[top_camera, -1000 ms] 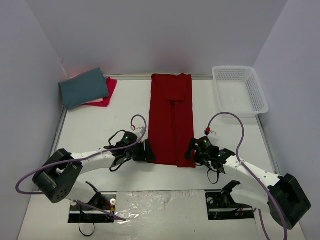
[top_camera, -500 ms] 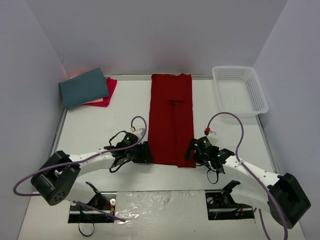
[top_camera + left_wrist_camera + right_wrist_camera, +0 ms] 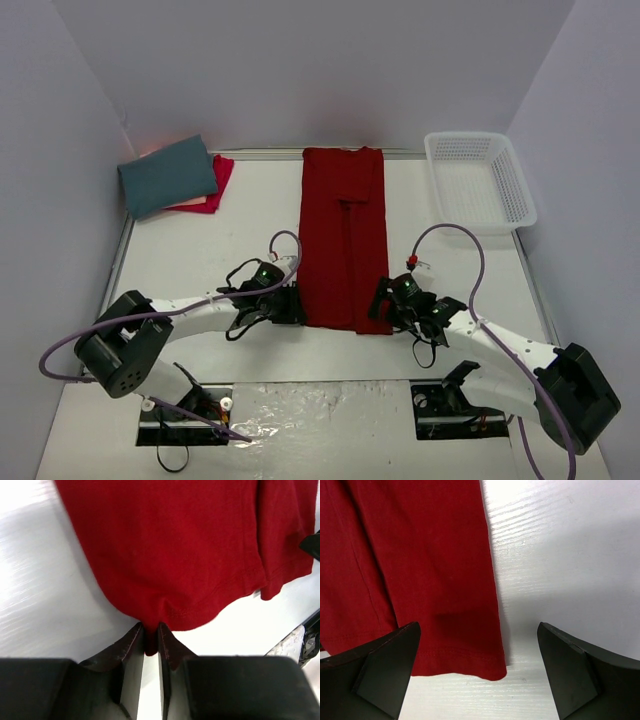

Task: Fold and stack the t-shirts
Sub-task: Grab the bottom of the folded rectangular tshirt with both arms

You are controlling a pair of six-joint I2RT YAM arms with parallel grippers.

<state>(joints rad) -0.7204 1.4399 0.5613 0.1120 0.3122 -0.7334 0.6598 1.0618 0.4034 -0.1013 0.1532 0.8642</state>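
A deep red t-shirt (image 3: 343, 235) lies folded into a long strip down the table's middle. My left gripper (image 3: 296, 306) is shut on its near left hem corner (image 3: 150, 625), the cloth pinched between the jaws. My right gripper (image 3: 378, 305) is open, its fingers (image 3: 385, 665) astride the near right hem corner (image 3: 470, 665), just above the table. A slate-teal shirt (image 3: 168, 175) lies folded at the far left on top of a pinkish-red one (image 3: 213, 185).
A white mesh basket (image 3: 480, 180) stands at the far right, empty. Grey walls close in the table on three sides. Purple cables loop over both arms.
My left gripper has slid right onto the shirt's near left corner and shut on it. My right gripper has shifted slightly left over the right corner.
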